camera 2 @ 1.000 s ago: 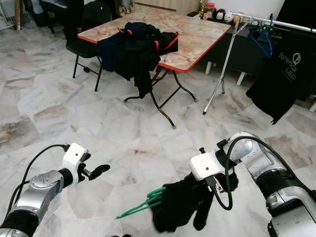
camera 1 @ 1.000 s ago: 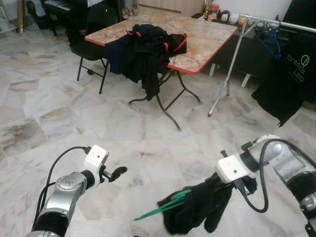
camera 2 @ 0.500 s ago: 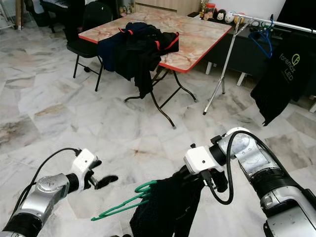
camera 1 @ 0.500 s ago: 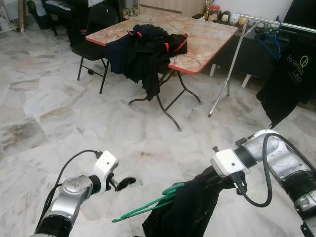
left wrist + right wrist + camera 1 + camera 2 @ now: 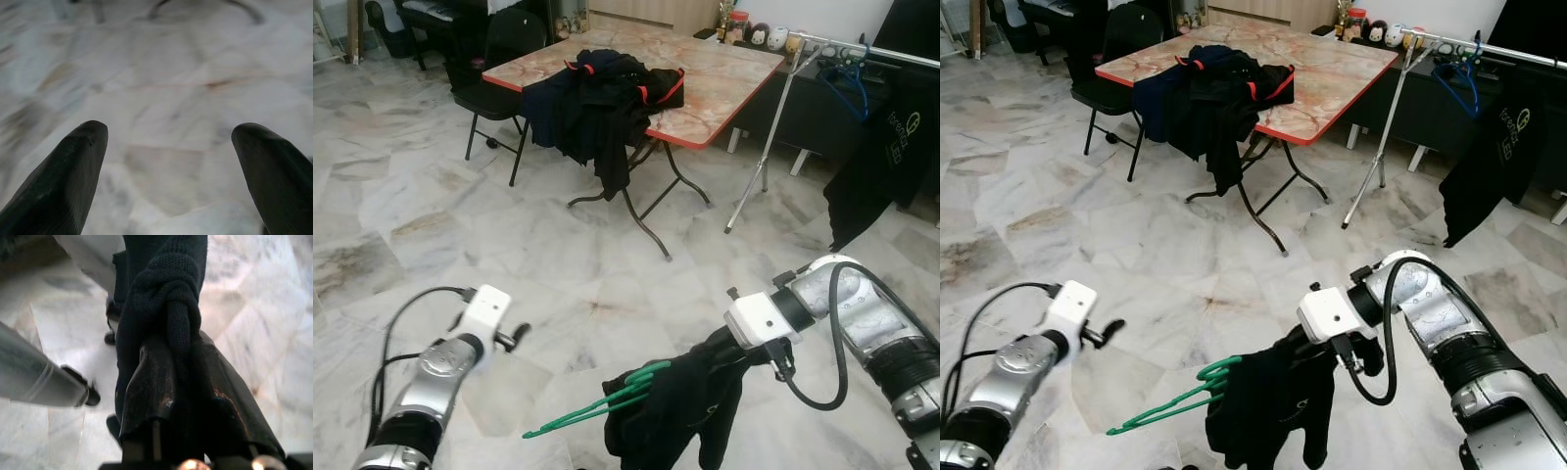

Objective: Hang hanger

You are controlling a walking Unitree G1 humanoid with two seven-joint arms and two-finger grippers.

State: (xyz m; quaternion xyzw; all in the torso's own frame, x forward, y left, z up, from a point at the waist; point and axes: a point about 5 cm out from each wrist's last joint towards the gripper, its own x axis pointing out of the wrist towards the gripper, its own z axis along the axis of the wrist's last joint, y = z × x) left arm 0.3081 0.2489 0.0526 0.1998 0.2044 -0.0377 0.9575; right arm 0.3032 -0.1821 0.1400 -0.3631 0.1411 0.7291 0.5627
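Open marble floor (image 5: pixel 509 245) seen ahead of grippers; far side blocked by folding table (image 5: pixel 724 88), chair (image 5: pixel 494 93), clothes rack (image 5: pixel 773 127).

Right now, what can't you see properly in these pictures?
- Green hanger: its far end is buried in the dark garment, head views.
- Right claw: wrapped in that knit cloth, right wrist view.
- Floor: blurred, left wrist view.
- Small items at the table's back: too tiny to tell.
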